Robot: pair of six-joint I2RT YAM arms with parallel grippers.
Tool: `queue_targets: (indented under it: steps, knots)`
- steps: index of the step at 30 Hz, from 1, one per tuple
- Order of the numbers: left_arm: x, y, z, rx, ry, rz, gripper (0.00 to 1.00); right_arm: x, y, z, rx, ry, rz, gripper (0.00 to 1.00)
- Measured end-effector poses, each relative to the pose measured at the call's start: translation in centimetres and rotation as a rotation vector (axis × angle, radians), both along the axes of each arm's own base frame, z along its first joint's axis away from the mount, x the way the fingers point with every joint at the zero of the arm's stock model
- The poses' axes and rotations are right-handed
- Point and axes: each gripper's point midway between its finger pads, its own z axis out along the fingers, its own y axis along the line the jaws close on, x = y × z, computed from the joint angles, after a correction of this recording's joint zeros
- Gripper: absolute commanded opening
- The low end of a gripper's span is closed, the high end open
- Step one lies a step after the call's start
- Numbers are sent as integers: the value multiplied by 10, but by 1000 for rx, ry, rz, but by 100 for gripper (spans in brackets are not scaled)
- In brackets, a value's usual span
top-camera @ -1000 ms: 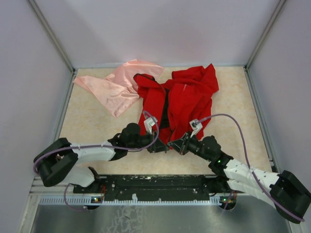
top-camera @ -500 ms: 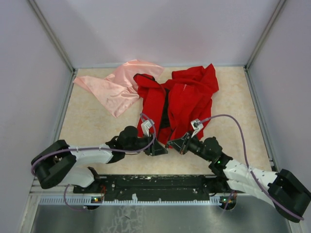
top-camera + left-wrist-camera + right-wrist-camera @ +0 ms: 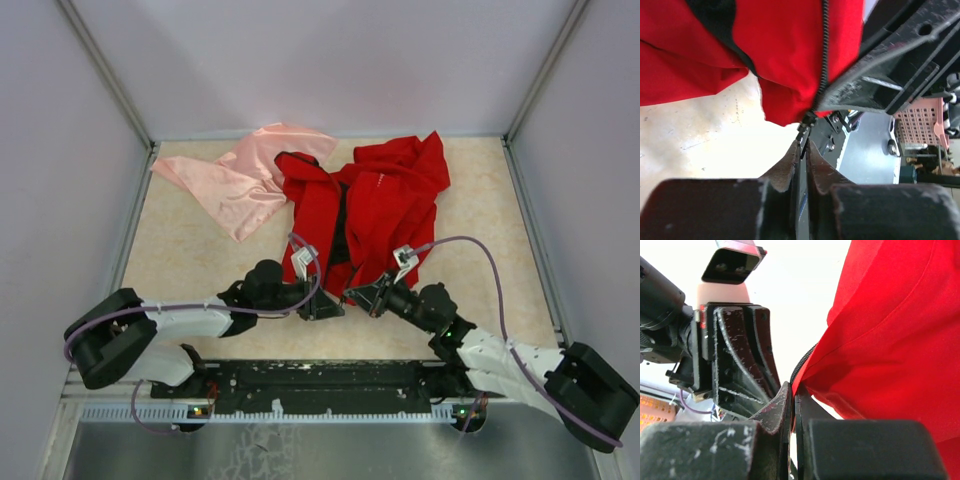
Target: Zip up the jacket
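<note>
Pinched shut on the jacket at its zipper foot with the left gripper. Clamped on its facing side with the right gripper

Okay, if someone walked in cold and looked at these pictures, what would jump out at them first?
The bright red jacket, crumpled mid-table with its front open, catches the eye first, with a pale pink cloth beside it on the left. Next, the left end effector and right end effector meet at the jacket's near hem, each shut on the fabric at the bottom of the black zipper.
</note>
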Motion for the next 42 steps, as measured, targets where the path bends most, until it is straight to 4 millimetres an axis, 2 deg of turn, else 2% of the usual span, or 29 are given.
queue_targets:
  steps: [1, 5, 20, 29, 35, 39, 42]
  knots:
    - [-1, 0, 0, -2, 2, -3, 0, 0, -1, -1, 1, -2, -5, 0]
    - [-5, -2, 2, -11, 6, -18, 0, 2, -3, -9, -1, 12, -24, 0]
    - [-7, 4, -9, 1, 29, 41, 0, 4, 0, -10, 35, 27, -26, 0]
    - [-4, 3, 6, -15, 12, 55, 0, 5, -7, 0, 42, -3, -56, 0]
    - [-2, 12, 22, -7, -30, 85, 0, 7, -8, 3, 46, -15, -67, 0]
    - [0, 13, 18, 11, -32, 103, 1, 7, -7, 5, 42, -9, -65, 0]
    - [1, 12, 10, 28, -23, 106, 5, 7, -7, 2, 22, 8, -65, 0]
